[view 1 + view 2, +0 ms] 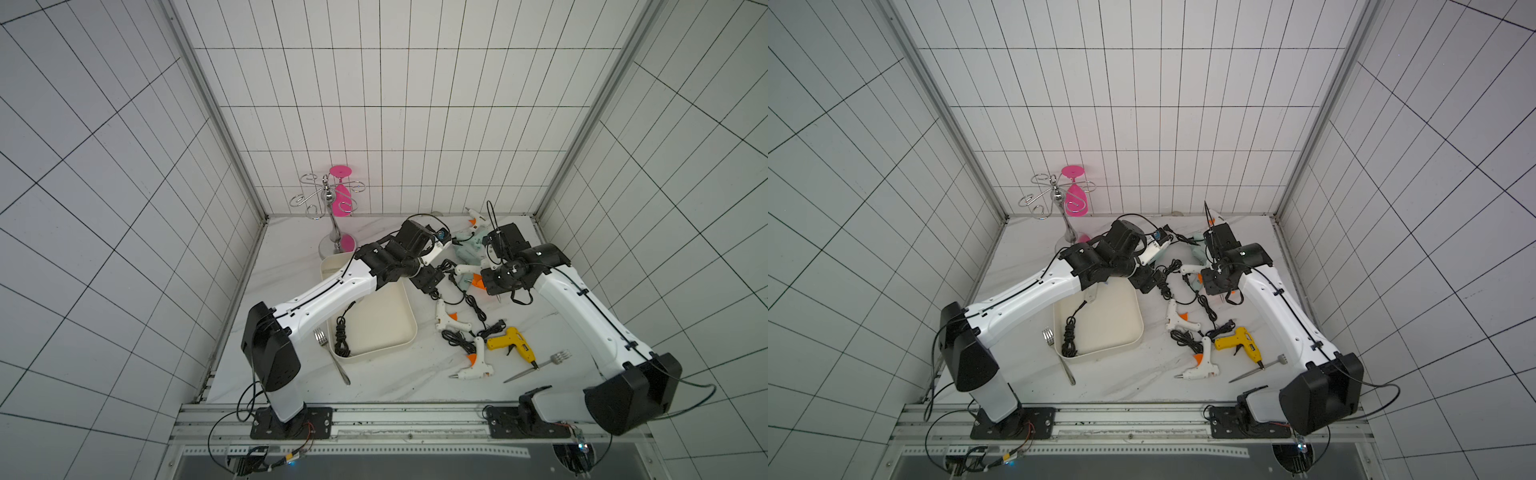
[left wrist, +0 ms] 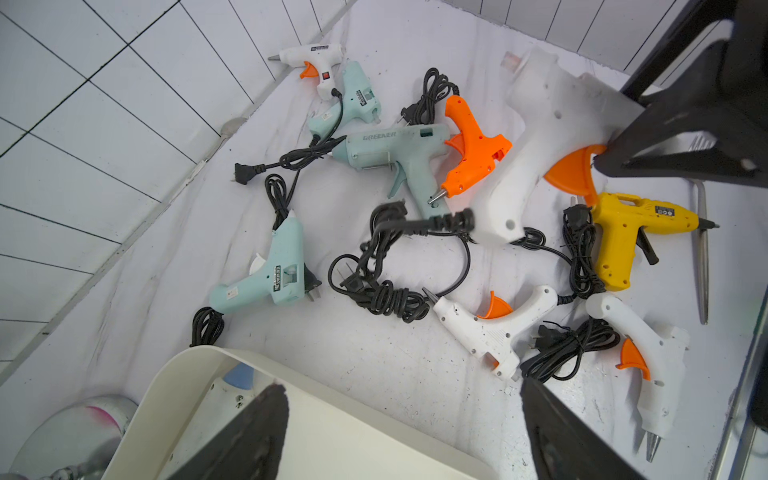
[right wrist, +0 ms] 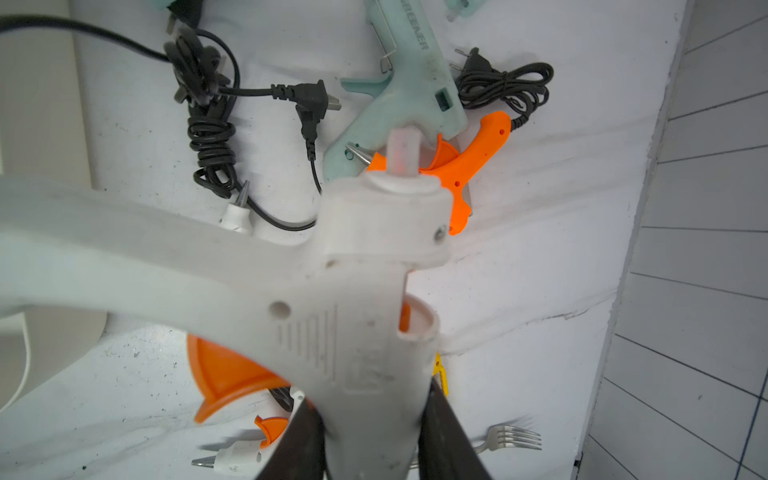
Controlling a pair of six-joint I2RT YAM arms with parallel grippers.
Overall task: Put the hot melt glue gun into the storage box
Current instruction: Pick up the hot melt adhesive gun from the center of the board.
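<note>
One cream storage box (image 1: 386, 328) lies on the tabletop (image 1: 395, 382), with a black cord (image 1: 343, 336) coiled in its near corner. Over its far corner the left end effector (image 2: 401, 386) gapes wide and empty. Well to the right of the box, the right end effector (image 3: 370, 440) clamps a white glue gun (image 3: 353, 291).

GREENER showing in raised letters on the teal gun (image 2: 395, 156) barrel; yellow gun (image 2: 619, 237) label blurring, unreadable.
</note>
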